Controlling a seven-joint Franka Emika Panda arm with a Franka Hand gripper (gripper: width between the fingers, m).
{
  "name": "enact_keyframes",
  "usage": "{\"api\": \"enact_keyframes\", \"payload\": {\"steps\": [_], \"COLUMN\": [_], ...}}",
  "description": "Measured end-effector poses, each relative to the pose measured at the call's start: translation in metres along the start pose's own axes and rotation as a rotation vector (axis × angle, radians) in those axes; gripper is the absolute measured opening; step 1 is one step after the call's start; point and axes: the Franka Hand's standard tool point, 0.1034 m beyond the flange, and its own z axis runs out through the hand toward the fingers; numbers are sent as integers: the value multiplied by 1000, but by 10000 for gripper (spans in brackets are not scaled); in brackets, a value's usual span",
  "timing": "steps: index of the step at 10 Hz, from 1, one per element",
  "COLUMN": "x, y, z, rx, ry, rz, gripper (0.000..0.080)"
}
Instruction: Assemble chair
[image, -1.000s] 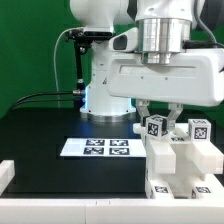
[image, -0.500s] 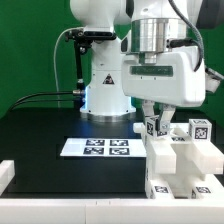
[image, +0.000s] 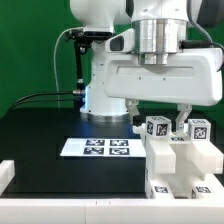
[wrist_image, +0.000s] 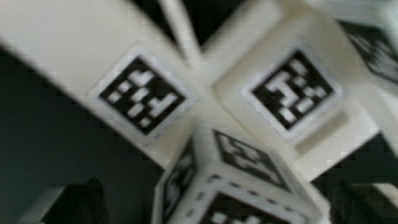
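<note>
Green backdrop, black table (image: 40, 125). The chair (image: 180, 160), partly built, stands at the exterior view's right, beside the marker board (image: 97, 148). The gripper (image: 160, 118), jaws spread, straddles a tagged post (image: 155, 127); withdrawing askew could snag and loosen it.

The white gripper (image: 160, 113) hangs at centre right, fingers spread around a tagged post of the chair (image: 180, 160) at lower right. The marker board (image: 96, 148) lies lower centre on the black table (image: 40, 135).
</note>
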Motion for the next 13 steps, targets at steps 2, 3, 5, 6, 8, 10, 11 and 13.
{"api": "enact_keyframes", "payload": {"steps": [2,3,5,6,8,10,11,13], "x": [1,1,2,3,3,2,1,0], "y": [1,1,1,1,1,0,-1,-4], "z": [0,0,-1,-1,0,0,0,2], "rx": [-4,-5,-23,-22,-22,-22,-21,-20], "ry": [2,2,10,15,15,16,18,25], "rz": [-132,-188,-475,-463,-413,-257,-149,55], "gripper": [647,648,648,622,451,275,276,274]}}
